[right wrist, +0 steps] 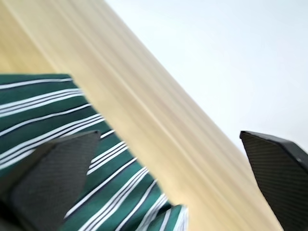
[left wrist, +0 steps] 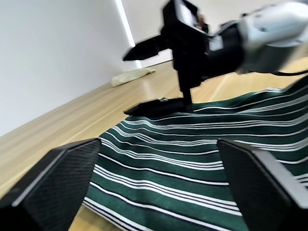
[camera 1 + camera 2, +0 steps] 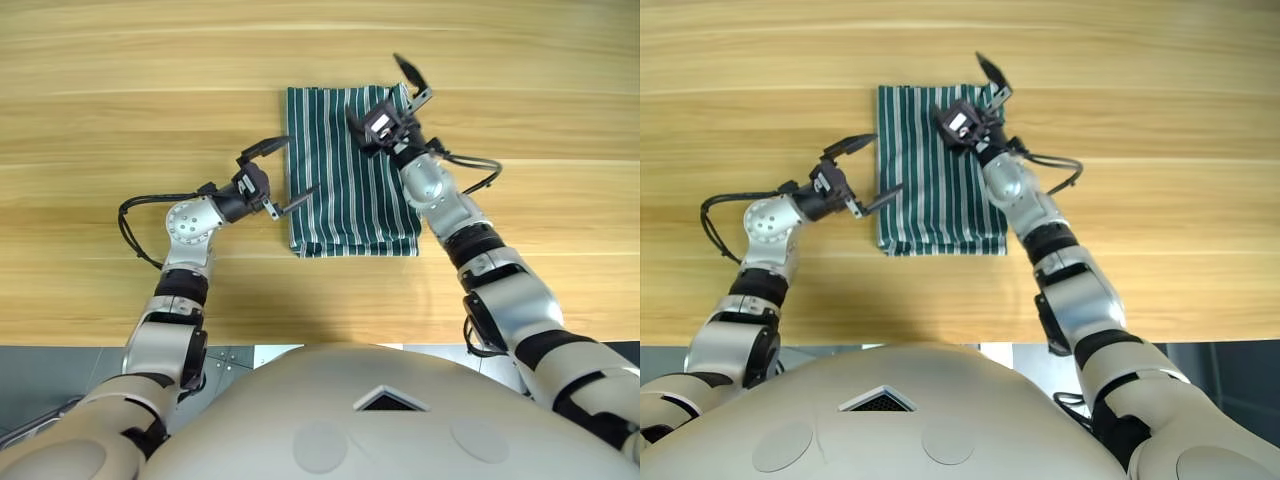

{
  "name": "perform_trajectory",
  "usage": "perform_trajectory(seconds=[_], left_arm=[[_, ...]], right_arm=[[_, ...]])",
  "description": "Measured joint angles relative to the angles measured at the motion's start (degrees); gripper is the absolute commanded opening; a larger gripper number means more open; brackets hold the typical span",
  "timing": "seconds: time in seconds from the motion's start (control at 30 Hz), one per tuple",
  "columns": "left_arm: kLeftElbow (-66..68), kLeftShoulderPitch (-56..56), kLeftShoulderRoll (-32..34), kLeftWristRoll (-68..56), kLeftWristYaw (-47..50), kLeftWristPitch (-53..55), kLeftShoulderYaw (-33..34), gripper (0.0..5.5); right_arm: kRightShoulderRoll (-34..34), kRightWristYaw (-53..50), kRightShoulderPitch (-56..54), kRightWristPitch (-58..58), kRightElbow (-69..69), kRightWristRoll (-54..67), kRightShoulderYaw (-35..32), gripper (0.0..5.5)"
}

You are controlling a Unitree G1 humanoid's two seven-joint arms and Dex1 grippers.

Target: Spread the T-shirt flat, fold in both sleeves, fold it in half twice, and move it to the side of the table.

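**A:** What takes up the most room?

**B:** The table. It is pale wood, with the grain running left to right across the whole scene.

**A:** And the T-shirt?

**B:** The T-shirt lies around the middle of the table. It is dark green with thin white stripes and folded into a neat oblong. Its long sides run near to far, and the stripes go the same way. At its near end the layers show, stacked one on another.

**A:** Where are the arms?

**B:** One is at each side of it. The left arm comes in from the left, bent at the elbow. The left gripper sits at the shirt's left long edge, about halfway along. The right arm stretches over the shirt's right side to the far right corner, where the right gripper is.

**A:** How do the jaws stand?

**B:** Both are spread wide, with nothing pinched. On the left, the far finger's tip comes right up to the cloth's edge, and the near finger's tip reaches over it. I can't tell whether either one touches the fabric. The left wrist view shows striped cloth lying between the two fingers. On the right, one finger hovers over the cloth near the corner and the other is lifted well above it.
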Motion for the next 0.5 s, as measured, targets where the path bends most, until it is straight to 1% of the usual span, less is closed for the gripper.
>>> perform_trajectory(seconds=[0.13, 0.2, 0.3, 0.4, 0.5], left_arm=[[-4.85, 2.53, 2.36, 0.28, -1.65, 0.96, -1.97, 4.48], [-6.36, 3.96, 3.44, 1.32, -1.66, 0.98, -2.71, 4.48], [-7.80, 5.18, 4.38, 3.23, -1.22, 0.97, -3.92, 4.48], [-8.70, 5.57, 4.92, 4.83, 0.19, 0.96, -4.52, 4.48], [-8.83, 5.66, 5.08, 5.93, 1.58, 0.94, -5.22, 4.48]], right_arm=[[-2.30, 0.25, 3.68, -0.36, -10.61, 0.92, -2.88, 5.38], [-4.17, 2.66, 6.05, -0.14, -15.32, 1.30, -3.44, 5.38], [-8.44, 10.52, 11.06, 0.02, -21.83, 2.16, -2.52, 5.38], [-15.55, 23.48, 18.72, -0.06, -28.42, 5.07, -0.22, 5.38], [-20.50, 31.90, 23.95, 0.09, -32.01, 7.06, 0.86, 5.38]])
